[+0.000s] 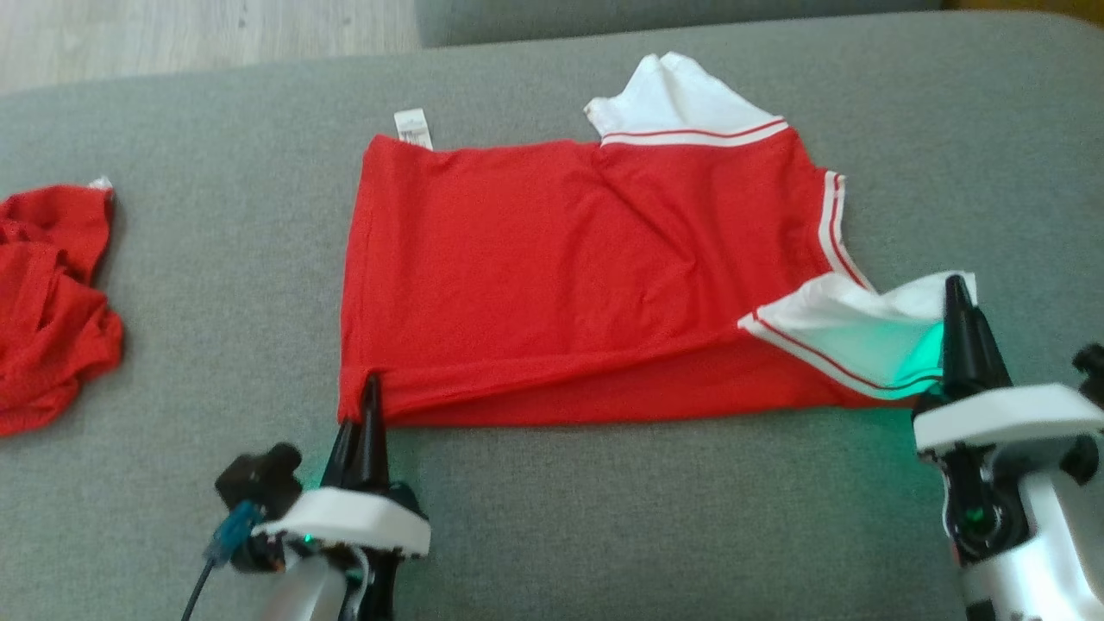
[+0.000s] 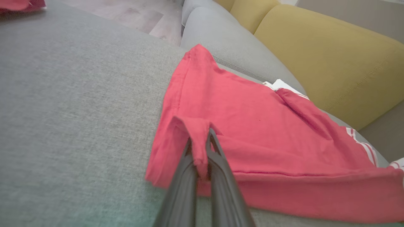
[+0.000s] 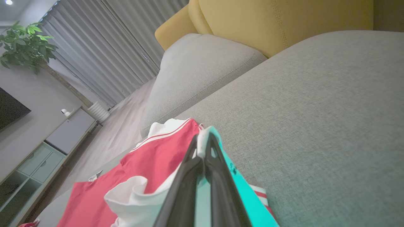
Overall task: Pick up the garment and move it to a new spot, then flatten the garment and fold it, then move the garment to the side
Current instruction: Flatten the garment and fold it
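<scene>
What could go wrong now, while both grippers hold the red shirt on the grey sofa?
1. The left gripper pinches only a small fold at the corner of the shirt; a pull may slip it free.
2. The right gripper grips the white sleeve, not the body, so lifting may bunch the shirt unevenly.
3. The other red garment lies at the left; moving the shirt there might tangle them.

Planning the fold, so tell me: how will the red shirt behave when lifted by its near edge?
Probably floppy: the red shirt bunches into a soft fold where the left gripper pinches its corner. Likely light, as the thin cloth lies in shallow wrinkles. The white sleeve held by the right gripper may droop and curl rather than stay flat.
</scene>
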Available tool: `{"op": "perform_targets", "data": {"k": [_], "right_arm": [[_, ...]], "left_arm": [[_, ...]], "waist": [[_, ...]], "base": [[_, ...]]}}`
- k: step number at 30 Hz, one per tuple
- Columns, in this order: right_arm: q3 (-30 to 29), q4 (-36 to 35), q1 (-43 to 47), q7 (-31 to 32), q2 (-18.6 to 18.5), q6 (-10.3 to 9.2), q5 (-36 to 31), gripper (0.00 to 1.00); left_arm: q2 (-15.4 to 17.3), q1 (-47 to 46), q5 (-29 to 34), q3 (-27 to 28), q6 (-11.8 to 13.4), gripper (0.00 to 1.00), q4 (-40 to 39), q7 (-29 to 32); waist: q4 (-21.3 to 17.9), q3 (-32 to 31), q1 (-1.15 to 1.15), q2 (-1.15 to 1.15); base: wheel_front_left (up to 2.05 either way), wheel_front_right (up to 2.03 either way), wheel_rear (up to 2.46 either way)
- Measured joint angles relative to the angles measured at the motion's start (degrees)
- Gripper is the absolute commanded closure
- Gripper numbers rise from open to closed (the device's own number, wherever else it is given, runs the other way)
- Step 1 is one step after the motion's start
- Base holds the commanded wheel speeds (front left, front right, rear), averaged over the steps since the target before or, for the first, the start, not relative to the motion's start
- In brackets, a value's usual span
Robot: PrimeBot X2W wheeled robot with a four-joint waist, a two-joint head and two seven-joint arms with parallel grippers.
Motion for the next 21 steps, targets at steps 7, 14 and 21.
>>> {"op": "perform_targets", "data": {"k": [7,14,21], "right_arm": [[-0.3,5.4,-5.3,-1.5,-0.1,0.00,-2.5,1.00],[1.1,9.5,-8.7,-6.2,-0.5,0.00,-6.8,0.00],[3.0,8.8,-10.1,-8.8,-1.6,0.00,-18.7,0.00]], "left_arm": [[0.0,-6.6,-1.1,-2.2,0.8,1.00,4.2,0.0],[-0.2,-10.6,-0.6,-2.7,3.4,0.54,6.6,0.0],[-0.2,-9.5,9.6,2.1,10.1,0.00,1.7,0.0]], "waist": [[0.5,2.4,-0.01,0.00],[0.5,3.1,-0.01,0.00],[0.4,2.1,-0.02,0.00]], "base": [[0.00,0.00,0.00],[0.00,0.00,0.00],[0.00,0.00,0.00]]}}
